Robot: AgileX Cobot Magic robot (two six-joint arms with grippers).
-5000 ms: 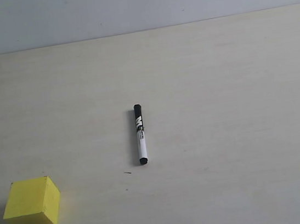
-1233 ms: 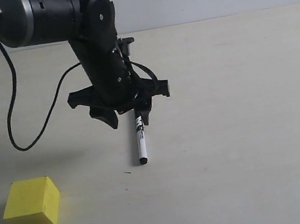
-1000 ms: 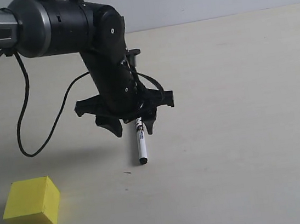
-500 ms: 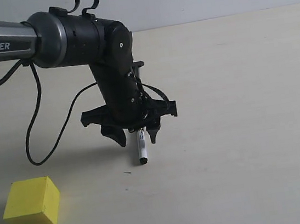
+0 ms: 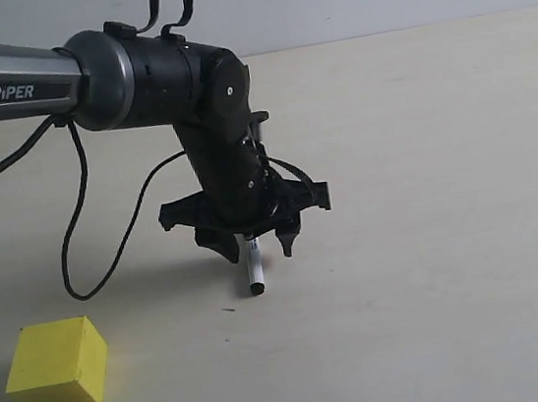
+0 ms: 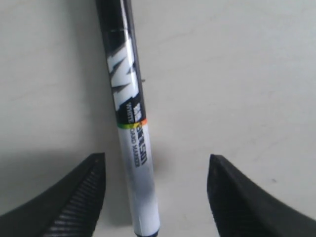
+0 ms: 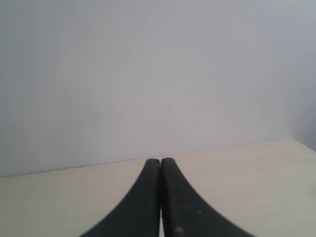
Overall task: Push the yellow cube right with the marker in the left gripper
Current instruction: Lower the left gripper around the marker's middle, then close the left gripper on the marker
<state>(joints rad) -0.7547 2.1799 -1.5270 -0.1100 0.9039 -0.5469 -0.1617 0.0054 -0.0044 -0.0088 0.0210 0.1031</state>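
Pale table [image 5: 446,188]. Grasp step: I had the left gripper [image 5: 259,253] spread astride the marker [image 5: 255,274], not gripping. Next needed: clamp it, carry it left of the yellow cube [image 5: 58,367].

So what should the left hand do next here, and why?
Most likely close on the marker. The left hand is open and low over the table, its fingers on either side of the marker, which lies flat between them with a gap on each side. The yellow cube sits apart, untouched, so nothing can be pushed until the marker is gripped.
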